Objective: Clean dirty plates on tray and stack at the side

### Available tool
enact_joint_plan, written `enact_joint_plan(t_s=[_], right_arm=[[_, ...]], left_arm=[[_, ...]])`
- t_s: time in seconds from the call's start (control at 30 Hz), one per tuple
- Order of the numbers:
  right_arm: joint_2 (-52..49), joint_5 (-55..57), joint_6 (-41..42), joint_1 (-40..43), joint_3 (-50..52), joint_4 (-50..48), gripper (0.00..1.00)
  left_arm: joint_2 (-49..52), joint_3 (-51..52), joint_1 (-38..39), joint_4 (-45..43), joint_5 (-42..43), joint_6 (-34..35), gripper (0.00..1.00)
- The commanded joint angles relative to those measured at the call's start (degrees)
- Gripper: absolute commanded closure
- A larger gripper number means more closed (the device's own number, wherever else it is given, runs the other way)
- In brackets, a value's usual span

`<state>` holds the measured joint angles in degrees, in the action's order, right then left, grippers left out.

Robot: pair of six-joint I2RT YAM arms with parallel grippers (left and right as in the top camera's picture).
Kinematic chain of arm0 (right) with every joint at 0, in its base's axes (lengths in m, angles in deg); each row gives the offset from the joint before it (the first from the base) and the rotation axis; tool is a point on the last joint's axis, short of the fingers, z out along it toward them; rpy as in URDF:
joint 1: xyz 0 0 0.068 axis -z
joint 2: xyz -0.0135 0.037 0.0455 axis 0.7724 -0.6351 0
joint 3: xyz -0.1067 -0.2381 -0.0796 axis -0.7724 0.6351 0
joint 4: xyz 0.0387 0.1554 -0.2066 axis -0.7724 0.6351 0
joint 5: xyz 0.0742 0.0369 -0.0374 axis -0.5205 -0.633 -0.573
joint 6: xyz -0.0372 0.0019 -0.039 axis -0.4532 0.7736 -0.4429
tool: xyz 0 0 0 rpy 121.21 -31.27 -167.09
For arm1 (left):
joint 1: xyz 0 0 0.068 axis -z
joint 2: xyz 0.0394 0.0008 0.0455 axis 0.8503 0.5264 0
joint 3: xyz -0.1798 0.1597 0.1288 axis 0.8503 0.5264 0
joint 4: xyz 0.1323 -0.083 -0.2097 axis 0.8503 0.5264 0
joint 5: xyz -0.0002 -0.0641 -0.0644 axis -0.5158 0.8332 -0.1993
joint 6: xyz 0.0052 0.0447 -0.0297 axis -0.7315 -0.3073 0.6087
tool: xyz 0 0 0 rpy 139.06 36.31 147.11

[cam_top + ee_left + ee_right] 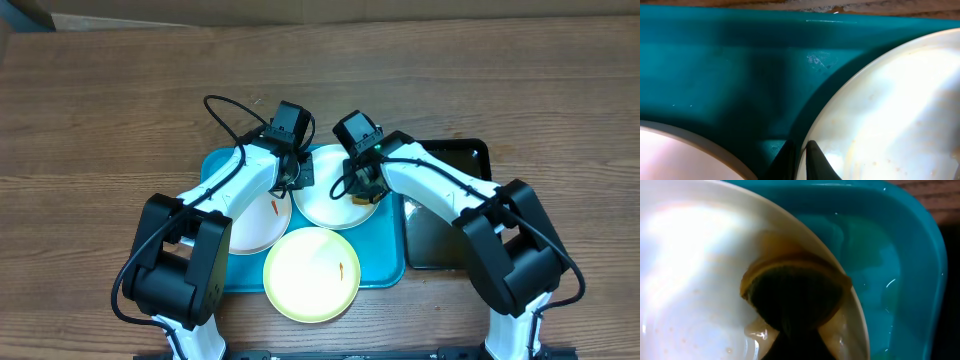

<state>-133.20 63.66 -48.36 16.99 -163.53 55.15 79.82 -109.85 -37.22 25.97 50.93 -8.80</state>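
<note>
Currently, right gripper (362, 188) is clenching a wet brown sponge (795, 300), pressing it onto the middle white plate (325, 205) directly beneath its jaws, in the tray (384, 255), while left gripper (292, 178) is pinching that plate's opposite rim.

Left plate (257, 228) half under left arm (215, 195); black tray (468, 160) mostly under right arm (440, 185); sponge (795, 300) blurred, partly hidden by gripper fingers.

The turquoise rectangular plastic tray (384, 245) is smooth and glossy. The round white plate (328, 196) shines smooth too, the dark brown sponge (795, 295) looks wet and coarse, and the wooden desk (120, 100) is matt, grained.
</note>
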Motion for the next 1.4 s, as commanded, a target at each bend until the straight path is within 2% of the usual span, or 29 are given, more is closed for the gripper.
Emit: enact_joint_plan(t_s=[0.0, 0.17, 0.33, 0.47, 0.57, 0.7, 0.87, 1.0, 1.2, 1.37], right_arm=[[-4.90, -5.09, 4.39, -0.11, 0.00, -1.07, 0.96], [-4.90, -19.08, 4.31, -0.04, 0.00, -4.02, 0.96], [-4.28, -40.09, -4.46, 1.97, -1.25, -10.91, 0.96], [-1.90, -46.62, -4.48, 6.54, -6.49, -8.87, 0.96], [1.14, -46.60, -5.33, 9.25, -8.96, -3.65, 0.96], [6.91, -44.94, -12.20, 12.07, -9.42, 4.90, 0.96], [13.49, -26.99, -13.29, 18.21, -9.42, 20.83, 0.96], [13.97, -19.52, -13.29, 22.18, -8.98, 28.41, 0.96], [13.97, -10.14, -13.05, 24.02, -3.06, 28.52, 0.96], [13.90, -5.53, -13.00, 24.06, 5.62, 19.80, 0.96]], left_arm=[[0.37, 0.39, -0.33, -0.24, -1.22, 0.39, 0.91], [0.37, 0.39, -0.33, -0.26, -1.22, 0.39, 0.91], [0.37, 0.39, -0.33, -0.26, -1.22, 0.39, 0.91], [0.37, 0.39, -0.31, -0.26, -1.22, 0.39, 0.91], [0.37, 0.39, -0.31, -0.26, -1.20, 0.39, 0.90], [0.37, 0.39, -0.33, -0.26, -1.20, 0.39, 0.89], [0.37, 0.39, -0.31, -0.28, -1.11, 0.39, 0.84], [0.37, 0.39, -0.31, -0.44, -0.22, 0.37, 0.78], [0.37, 0.39, -0.31, -0.74, 2.21, 0.37, 0.75], [0.37, 0.39, -0.31, -0.57, 2.19, 0.33, 0.75]])
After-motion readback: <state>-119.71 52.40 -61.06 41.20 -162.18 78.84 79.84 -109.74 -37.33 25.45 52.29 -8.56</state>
